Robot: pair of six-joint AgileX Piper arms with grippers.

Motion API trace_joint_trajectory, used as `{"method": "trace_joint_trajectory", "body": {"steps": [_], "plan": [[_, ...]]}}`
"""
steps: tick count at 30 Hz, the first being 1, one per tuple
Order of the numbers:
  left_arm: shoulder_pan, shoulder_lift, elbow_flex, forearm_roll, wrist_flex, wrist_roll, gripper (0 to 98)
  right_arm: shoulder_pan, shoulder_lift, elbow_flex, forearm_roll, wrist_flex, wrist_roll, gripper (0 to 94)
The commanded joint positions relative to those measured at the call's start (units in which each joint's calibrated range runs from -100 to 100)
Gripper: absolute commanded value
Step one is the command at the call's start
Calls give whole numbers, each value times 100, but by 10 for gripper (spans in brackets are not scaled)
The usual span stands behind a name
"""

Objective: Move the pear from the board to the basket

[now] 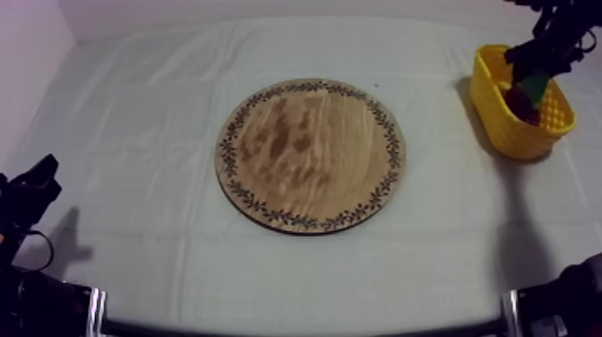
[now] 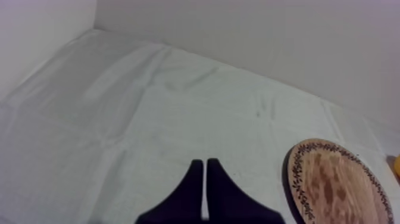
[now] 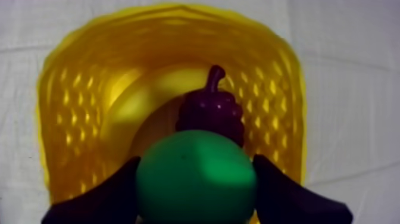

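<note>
Pear (image 3: 196,179), smooth green, clamped in right pincer (image 3: 196,161) over latticed yellow basket (image 3: 77,101).

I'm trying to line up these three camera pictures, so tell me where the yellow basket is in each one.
Top view: the yellow basket sits at the table's far right, the right end effector holding the pear over it.
Left wrist view: a yellow sliver beyond the wooden board, probably its edge.
Right wrist view: directly under the pear, bunch of grapes inside.
Shared landmark: the grey-white cloth.
</note>
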Motion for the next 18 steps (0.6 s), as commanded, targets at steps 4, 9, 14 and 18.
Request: {"method": "trace_joint_trajectory", "body": {"steps": [4, 9, 14, 18], "plan": [[2, 0, 0, -2, -1, -1, 1, 71, 398, -142, -285, -181, 224, 523], [2, 0, 0, -2, -1, -1, 1, 193, 422, -249, -530, -300, 401, 688], [2, 0, 0, -2, -1, -1, 1, 221, 53, -15, -622, -574, 498, 772], [2, 0, 0, -2, -1, -1, 1, 244, -532, 362, -725, -963, 617, 767]]}}
